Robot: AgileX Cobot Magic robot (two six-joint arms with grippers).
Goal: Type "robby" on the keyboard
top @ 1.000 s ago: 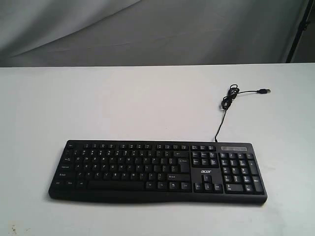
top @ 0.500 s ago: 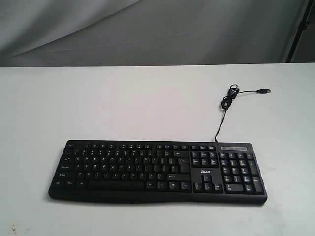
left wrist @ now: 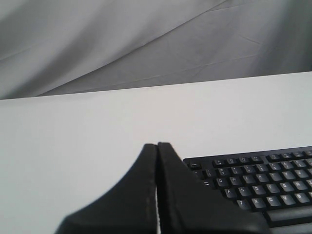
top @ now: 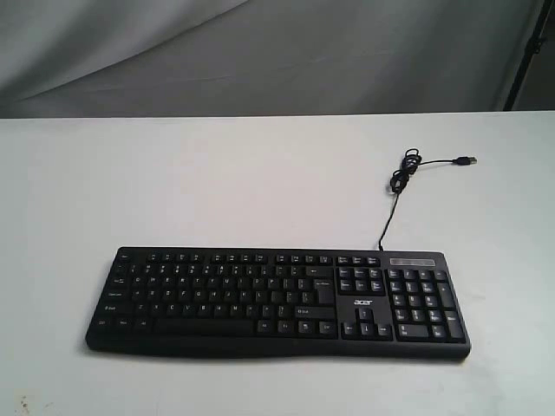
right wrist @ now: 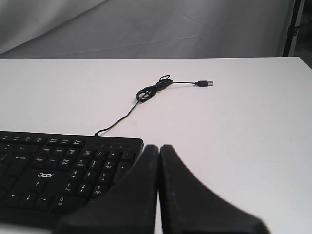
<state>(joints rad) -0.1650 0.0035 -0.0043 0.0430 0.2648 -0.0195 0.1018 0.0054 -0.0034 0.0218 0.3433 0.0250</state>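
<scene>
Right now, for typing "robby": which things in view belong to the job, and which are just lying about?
Job:
- keyboard, flat on the table
- left gripper, shut, beside the keyboard's Esc end
- right gripper, shut, by the number pad end

Just there:
- USB cable, coiled, plug loose on the table
- white table
- grey backdrop cloth
- black pole

A wide black full-size keyboard [top: 277, 302] is seen lying flat on the white table [top: 173, 182], toward the near edge in the exterior view, with its long side set across. White legends are carried on the keys. A small white acer logo [top: 362, 302] is printed just beside the number pad [top: 423, 302]. A thin black cable [top: 397, 184] is led from the back edge to a loose coil and ends in a USB plug [top: 467, 161].
</scene>
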